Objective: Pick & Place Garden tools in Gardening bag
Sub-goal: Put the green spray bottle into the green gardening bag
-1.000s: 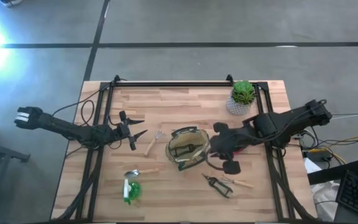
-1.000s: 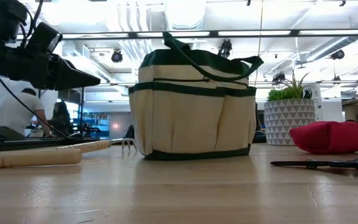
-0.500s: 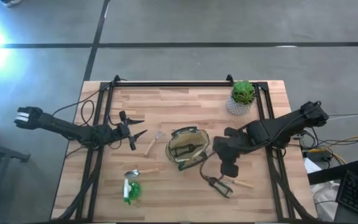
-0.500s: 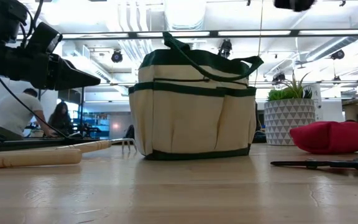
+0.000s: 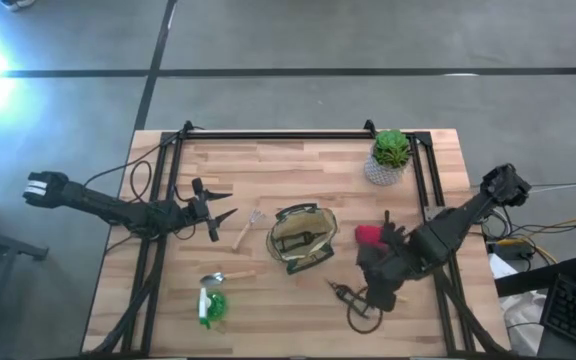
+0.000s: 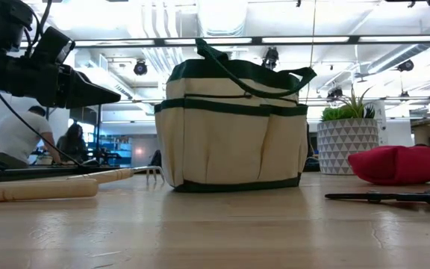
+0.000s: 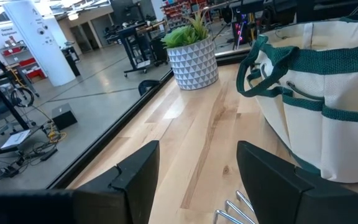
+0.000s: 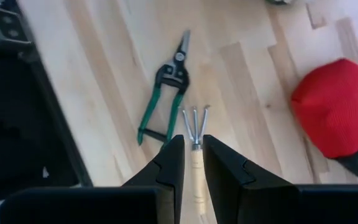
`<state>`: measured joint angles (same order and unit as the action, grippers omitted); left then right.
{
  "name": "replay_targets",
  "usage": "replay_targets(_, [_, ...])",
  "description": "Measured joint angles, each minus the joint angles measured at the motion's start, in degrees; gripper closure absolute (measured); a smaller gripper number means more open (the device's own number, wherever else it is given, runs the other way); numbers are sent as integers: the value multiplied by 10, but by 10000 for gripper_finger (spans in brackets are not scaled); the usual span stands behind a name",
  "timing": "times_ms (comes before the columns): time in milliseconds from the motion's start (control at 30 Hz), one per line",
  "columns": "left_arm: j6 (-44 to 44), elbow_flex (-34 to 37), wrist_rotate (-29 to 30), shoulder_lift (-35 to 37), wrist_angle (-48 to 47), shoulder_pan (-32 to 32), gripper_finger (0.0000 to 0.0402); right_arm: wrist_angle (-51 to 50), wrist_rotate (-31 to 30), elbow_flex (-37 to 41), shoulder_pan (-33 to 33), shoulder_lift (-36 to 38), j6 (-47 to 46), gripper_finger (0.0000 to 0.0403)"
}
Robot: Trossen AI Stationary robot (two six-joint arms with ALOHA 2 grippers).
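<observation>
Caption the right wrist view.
Right gripper over a wooden-handled rake, shears and red glove beside it.

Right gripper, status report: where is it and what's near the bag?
Right gripper narrowly open above a wooden-handled rake, beside the shears. Left gripper open, waiting left of the bag. Red glove lies close by; bag mouth unobstructed.

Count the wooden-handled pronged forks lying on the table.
2. The first fork lies left of the gardening bag; the second fork lies beside the shears, under the right gripper. More may be hidden inside the bag.
</observation>
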<state>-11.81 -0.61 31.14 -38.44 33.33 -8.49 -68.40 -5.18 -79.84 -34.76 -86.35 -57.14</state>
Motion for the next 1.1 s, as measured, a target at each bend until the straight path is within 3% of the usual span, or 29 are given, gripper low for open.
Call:
replay_targets(233, [0,0,0,0,0,0,183,30,-23,47,-33,0,-85,349])
replay_targets(633, [0,0,0,0,0,0,183,181,-10,110,-48,0,-116,349])
replay_targets(1100, [0,0,0,0,0,0,183,258,-6,187,-87,0,-267,349])
